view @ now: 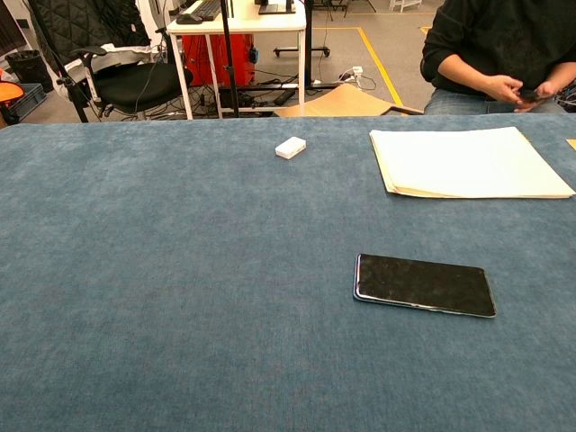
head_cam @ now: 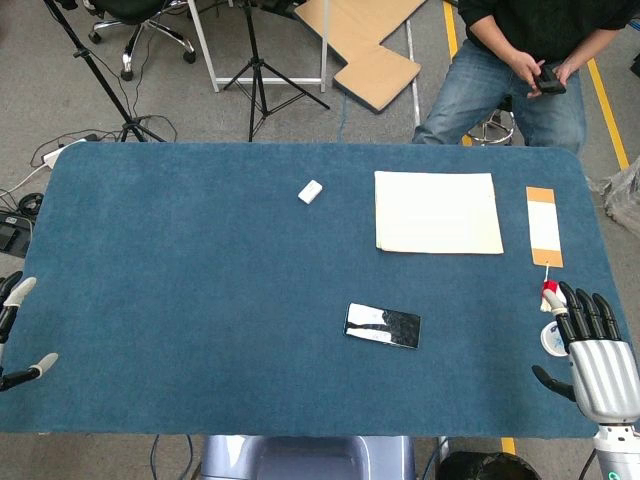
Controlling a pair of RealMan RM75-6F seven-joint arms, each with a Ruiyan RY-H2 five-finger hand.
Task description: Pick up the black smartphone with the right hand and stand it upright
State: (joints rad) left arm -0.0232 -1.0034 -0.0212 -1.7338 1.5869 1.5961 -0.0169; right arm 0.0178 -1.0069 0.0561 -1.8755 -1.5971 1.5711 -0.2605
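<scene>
1. Head view shows the blue table [head_cam: 200,300] under everything; my fingers hang over it on both sides.
2. My right hand [head_cam: 597,355] has its fingers [head_cam: 590,312] spread and straight, holding nothing, and sits at the table's near right corner.
3. My left hand [head_cam: 15,335] shows only partly at the near left edge, fingers apart, empty.
4. The black smartphone [head_cam: 382,325] lies flat, screen up, well to the left of my right fingers, untouched.
5. I judge the reach has not begun; next I must swing the right hand leftward over the phone and get fingers under an edge.
</scene>
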